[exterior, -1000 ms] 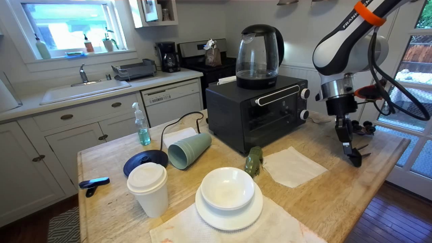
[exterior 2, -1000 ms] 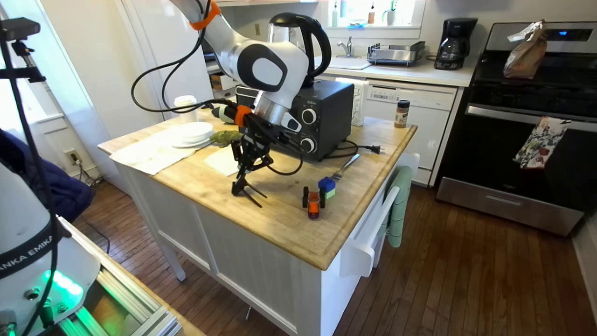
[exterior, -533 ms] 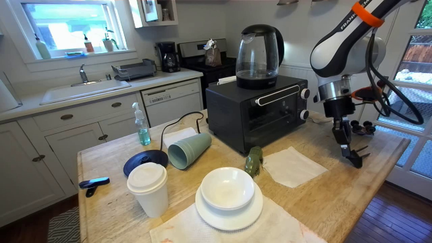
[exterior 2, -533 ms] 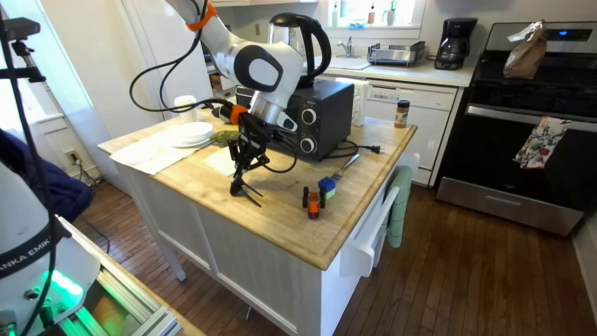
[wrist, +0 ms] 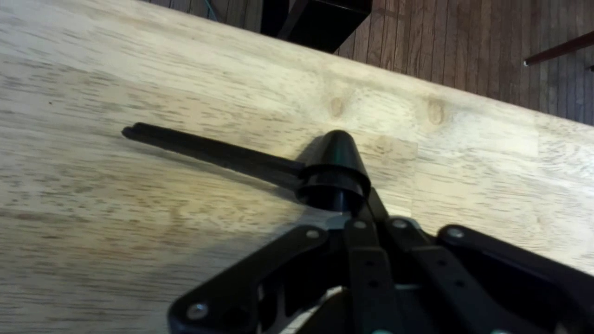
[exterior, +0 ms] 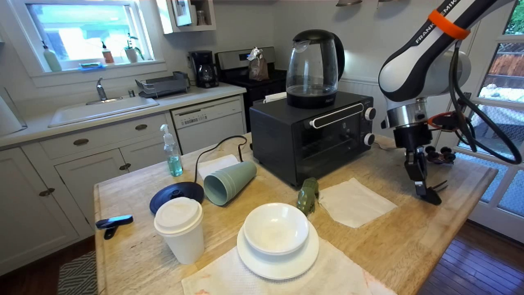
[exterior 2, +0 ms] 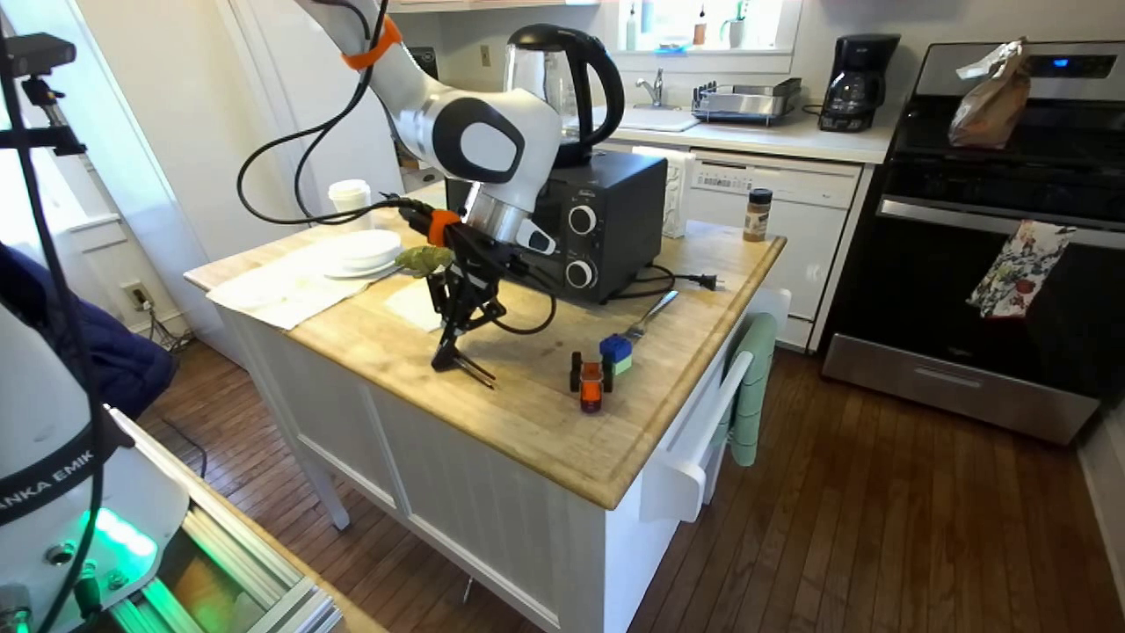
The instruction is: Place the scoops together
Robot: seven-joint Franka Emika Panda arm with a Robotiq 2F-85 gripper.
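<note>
Two small black scoops show in the wrist view. The inner scoop (wrist: pixel 330 197) sits inside the cone-shaped outer scoop (wrist: pixel 338 150), part of its rim standing out. Their handles (wrist: pixel 209 150) lie almost side by side, pointing left. My gripper (wrist: pixel 373 206) has its fingers nearly together at the side of the inner scoop's rim and is shut on it. In both exterior views the gripper (exterior: pixel 421 189) (exterior 2: pixel 446 345) points down at the scoops (exterior: pixel 432 197) (exterior 2: pixel 445 358), low at the table top. I cannot tell whether both scoops touch the wood.
The table's edge (wrist: pixel 325 60) runs close beyond the scoops. A toy car (exterior 2: pixel 591 387), a blue block (exterior 2: pixel 615 345) and a fork (exterior 2: pixel 650 316) lie nearby. A napkin (exterior: pixel 358 203), a green toy animal (exterior: pixel 307 196) and a black toaster oven (exterior: pixel 311 131) stand to the other side.
The arm has shifted slightly and the gripper has come a little lower. The two scoop handles were spread apart and have swung closer together, now nearly parallel.
</note>
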